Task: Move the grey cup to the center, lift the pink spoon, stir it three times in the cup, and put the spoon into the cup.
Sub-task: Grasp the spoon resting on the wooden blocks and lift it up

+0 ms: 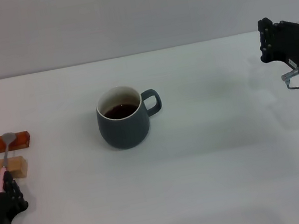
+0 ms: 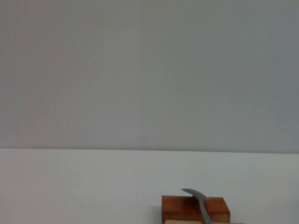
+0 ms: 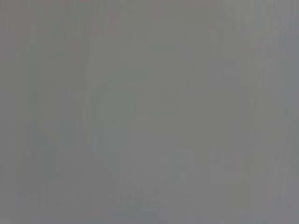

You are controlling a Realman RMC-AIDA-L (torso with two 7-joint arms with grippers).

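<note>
White bench [image 1: 219,181], its far edge meeting a grey wall. The cup [image 1: 123,118] stands near mid-bench, handle toward the robot's right, dark liquid inside; bare surface lies open all round it. At the left edge, the spoon [image 1: 5,153] bridges a red-brown block [image 1: 21,139] and a tan block [image 1: 16,168], bowl on the farther one. The left pincer [image 1: 0,187] is pressed together on the pink handle's near end. The right pincer [image 1: 285,41] hangs raised at the far right, well apart from the cup; it is shut.

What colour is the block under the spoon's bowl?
Red-brown block; the left wrist view shows it best.
</note>
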